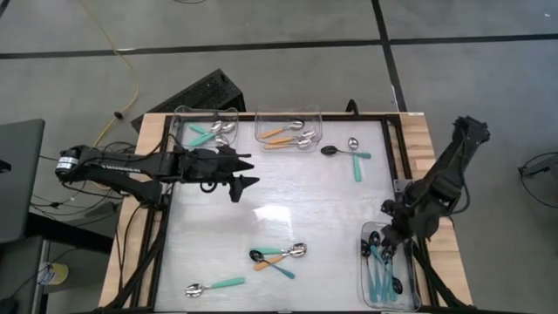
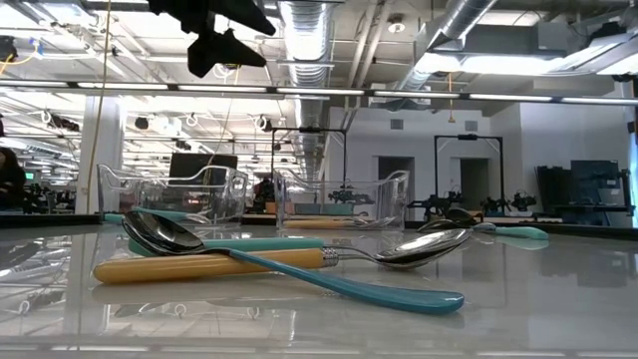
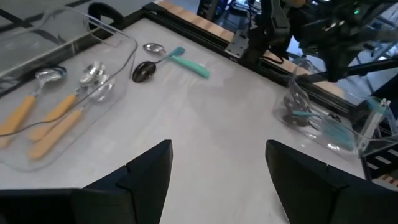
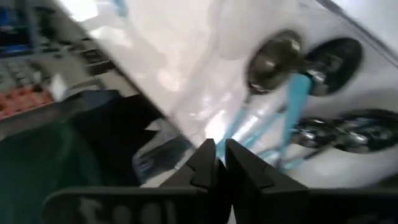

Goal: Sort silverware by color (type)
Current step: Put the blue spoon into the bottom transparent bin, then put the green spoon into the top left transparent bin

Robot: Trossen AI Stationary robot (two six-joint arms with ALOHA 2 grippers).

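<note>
Silverware lies loose on the white table (image 1: 288, 205). Near the front edge, a black-bowled teal spoon (image 1: 272, 262) crosses an orange-handled silver one (image 1: 283, 255), with a teal-handled silver spoon (image 1: 214, 285) beside them. At the far right lie a black-bowled spoon (image 1: 330, 150) and a teal-handled one (image 1: 356, 157). My left gripper (image 1: 246, 172) (image 3: 217, 149) hangs open above the table's left half, holding nothing. My right gripper (image 1: 386, 234) (image 4: 219, 148) hangs over the clear bin (image 1: 389, 272) at the near right, just above the teal spoons (image 4: 292, 106) in it.
At the far edge stand two clear bins: one (image 1: 207, 129) holds teal-handled spoons and the other (image 1: 289, 128) holds orange-handled ones (image 3: 43, 118). A black frame (image 1: 397, 148) borders the table. Bare table surface lies between the two arms.
</note>
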